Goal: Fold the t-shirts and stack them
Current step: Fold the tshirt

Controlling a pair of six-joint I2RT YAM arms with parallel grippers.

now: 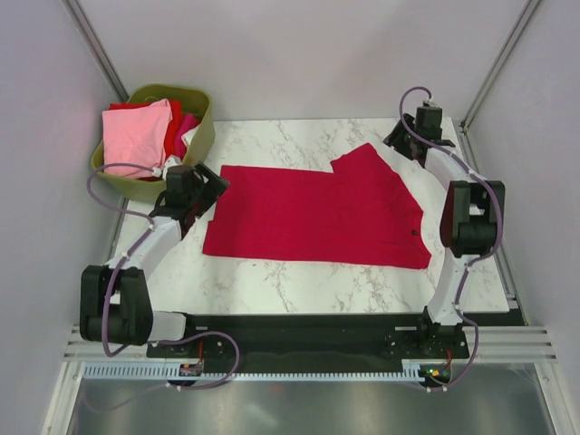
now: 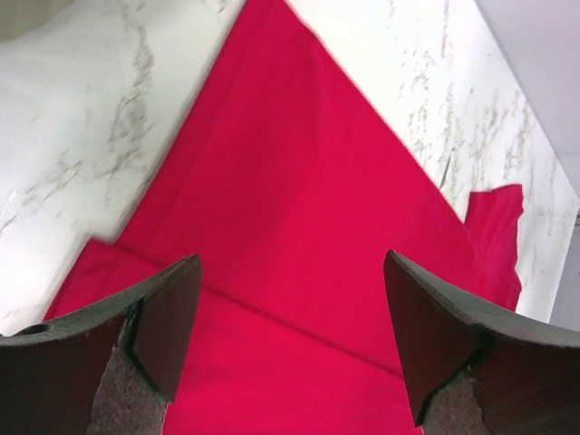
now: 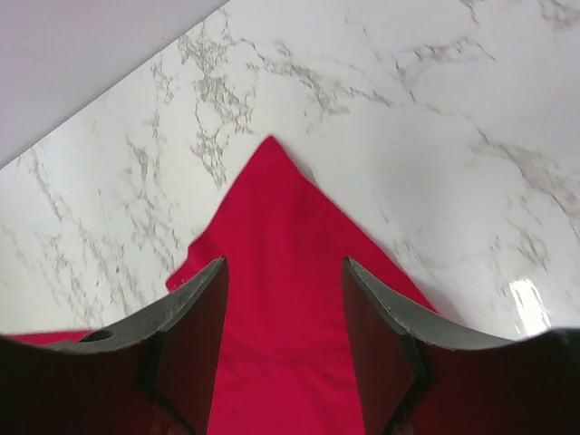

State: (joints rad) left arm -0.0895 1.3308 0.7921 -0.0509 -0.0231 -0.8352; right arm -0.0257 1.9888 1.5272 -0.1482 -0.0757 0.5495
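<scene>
Left gripper [image 1: 213,188] spread wide, empty — hovers at left hem of crimson t-shirt [image 1: 317,213]. Right gripper [image 1: 396,142] jaws parted, nothing held, over sleeve tip [image 3: 270,149], upper right of frame. Shirt flat on table, mid-frame, long axis left–right, collar right, dark neck label [image 1: 413,235]; smooth, one sleeve showing.

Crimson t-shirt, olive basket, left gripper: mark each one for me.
crimson t-shirt [image 1: 308,217]: top external view, middle of its body.
olive basket [image 1: 201,136]: top external view, its right wall.
left gripper [image 2: 292,272]: left wrist view, midway between its fingertips.
</scene>
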